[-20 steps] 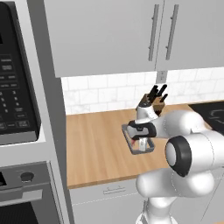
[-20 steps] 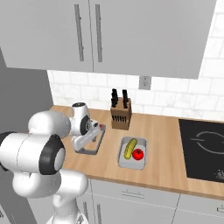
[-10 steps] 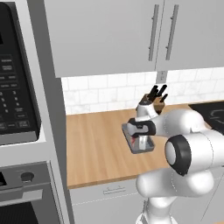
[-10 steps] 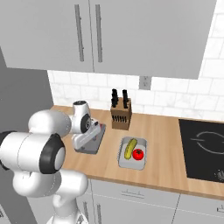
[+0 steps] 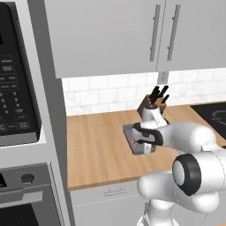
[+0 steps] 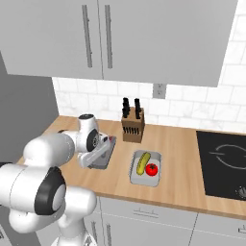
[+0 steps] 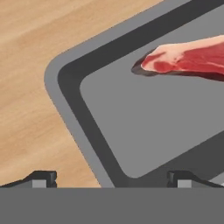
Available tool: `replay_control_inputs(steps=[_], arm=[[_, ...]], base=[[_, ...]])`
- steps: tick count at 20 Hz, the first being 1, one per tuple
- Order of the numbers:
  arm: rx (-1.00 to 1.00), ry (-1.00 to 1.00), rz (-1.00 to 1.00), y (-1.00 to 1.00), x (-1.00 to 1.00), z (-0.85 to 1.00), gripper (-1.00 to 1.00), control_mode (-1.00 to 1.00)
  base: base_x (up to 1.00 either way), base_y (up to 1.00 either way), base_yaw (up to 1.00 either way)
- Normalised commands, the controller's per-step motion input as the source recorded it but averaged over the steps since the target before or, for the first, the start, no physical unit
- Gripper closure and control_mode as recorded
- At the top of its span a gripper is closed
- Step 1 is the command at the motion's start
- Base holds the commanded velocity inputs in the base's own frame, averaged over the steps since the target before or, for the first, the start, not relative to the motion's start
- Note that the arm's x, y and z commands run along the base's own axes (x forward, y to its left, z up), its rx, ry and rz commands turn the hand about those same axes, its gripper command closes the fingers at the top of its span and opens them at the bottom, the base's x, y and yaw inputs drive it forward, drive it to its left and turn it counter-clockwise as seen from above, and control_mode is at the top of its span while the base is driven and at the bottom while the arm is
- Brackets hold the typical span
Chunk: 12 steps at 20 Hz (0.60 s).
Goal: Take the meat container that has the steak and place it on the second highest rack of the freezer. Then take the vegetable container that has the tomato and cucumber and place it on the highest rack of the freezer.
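— From the left, where's the tray? 
— The tray (image 5: 132, 134) lies flat on the wooden surface (image 5: 97, 145), just in front of the knife block (image 5: 154, 102). The arm's hand covers most of it, so I can't judge the jaws from here. It's a shallow, dark-grey thing with a thin rim; a pinch on one edge could tip it.

— And from the right? 
— The hand hangs low over the tray (image 6: 106, 153), left of the paler tray (image 6: 137, 177) holding the cucumber (image 6: 142, 163) and the round tomato (image 6: 152, 169). Those two stand well apart, so a mix-up looks unlikely.

— The hand camera? 
— The jaws (image 7: 113, 179) stand apart, one tip over bare wood, one over the tray floor, straddling the rim (image 7: 65, 109) near a rounded corner. The floor looks smooth and matte. The steak (image 7: 192, 59), glossy red and marbled, lies loose at the far end; if the tray tilts, I'd guess it slides.
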Motion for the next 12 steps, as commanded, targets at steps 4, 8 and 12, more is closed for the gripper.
replay_control_inputs(steps=[4,8,12], arm=[[0.00,0.00,0.00,0.01,0.00,-0.29,-1.00,-1.00],[0.00,0.00,0.00,0.08,0.00,-0.21,-1.00,-1.00],[0.00,0.00,0.00,0.08,0.06,-0.08,-1.00,-1.00]], base=[[0.00,0.00,0.00],[0.00,0.00,0.00],[0.00,0.00,0.00]])
